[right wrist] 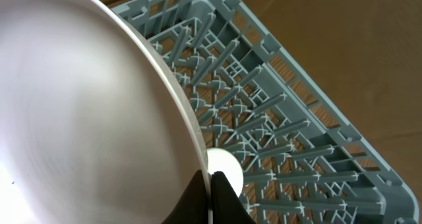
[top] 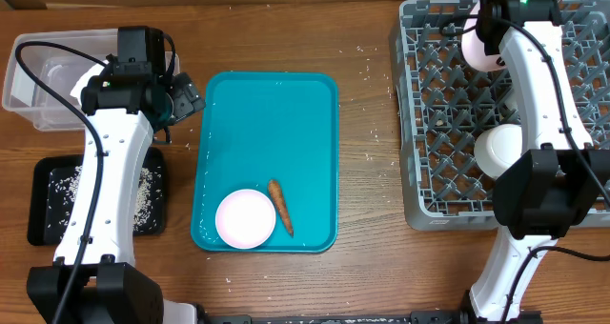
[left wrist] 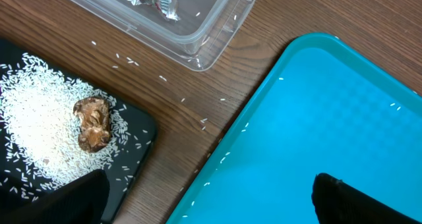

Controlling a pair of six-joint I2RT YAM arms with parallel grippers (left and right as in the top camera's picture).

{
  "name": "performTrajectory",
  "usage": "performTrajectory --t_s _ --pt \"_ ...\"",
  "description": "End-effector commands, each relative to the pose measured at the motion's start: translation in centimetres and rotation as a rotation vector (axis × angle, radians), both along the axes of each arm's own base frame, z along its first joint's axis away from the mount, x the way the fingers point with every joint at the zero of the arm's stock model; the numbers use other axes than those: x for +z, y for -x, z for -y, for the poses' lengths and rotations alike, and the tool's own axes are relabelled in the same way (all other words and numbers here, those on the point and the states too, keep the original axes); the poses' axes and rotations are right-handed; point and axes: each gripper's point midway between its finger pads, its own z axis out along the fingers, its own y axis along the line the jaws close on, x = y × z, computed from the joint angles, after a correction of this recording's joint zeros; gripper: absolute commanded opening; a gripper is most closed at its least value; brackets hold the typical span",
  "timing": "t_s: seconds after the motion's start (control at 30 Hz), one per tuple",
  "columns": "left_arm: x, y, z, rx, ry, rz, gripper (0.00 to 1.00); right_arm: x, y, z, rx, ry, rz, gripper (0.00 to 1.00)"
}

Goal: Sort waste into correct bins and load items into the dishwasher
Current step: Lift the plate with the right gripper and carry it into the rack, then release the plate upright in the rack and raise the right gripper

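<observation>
A wooden surface carries a gray dish rack on the right, a teal tray in the middle, and a clear bin and black tray on the left. The right claw is clamped on the rim of a white dish over the rack's far end; a white cup sits in the rack. The left claw hangs apart and empty over the teal tray's left edge. A white bowl and carrot lie just beside each other on the teal tray. A brown scrap rests on rice in the black tray.

plate: cut off left | clear bin: cut off top
</observation>
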Motion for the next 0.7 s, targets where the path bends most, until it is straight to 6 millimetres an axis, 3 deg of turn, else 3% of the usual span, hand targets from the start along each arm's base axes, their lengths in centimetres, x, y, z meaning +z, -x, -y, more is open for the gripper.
performTrajectory --t_s 0.0,0.33,0.37,0.4,0.57,0.67 --pt "0.9 -0.3 0.1 0.003 0.009 0.029 1.00 -1.8 -0.4 -0.8 0.028 -0.012 -0.046 0.04" --pt "0.9 -0.3 0.1 0.003 0.009 0.029 1.00 -1.9 -0.9 -4.7 0.125 -0.004 -0.083 0.07" --pt "0.9 -0.3 0.1 0.003 0.009 0.029 1.00 -1.7 -0.7 -5.2 0.135 -0.003 -0.091 0.59" --pt "0.9 -0.3 0.1 0.003 0.009 0.029 1.00 -1.5 -0.5 -5.7 0.145 -0.006 -0.101 1.00" --pt "0.9 -0.3 0.1 0.003 0.009 0.029 1.00 0.3 0.9 -8.5 0.168 -0.163 -0.056 1.00" --pt "0.9 -0.3 0.1 0.003 0.009 0.029 1.00 1.9 2.2 -12.0 0.271 -0.380 -0.037 1.00"
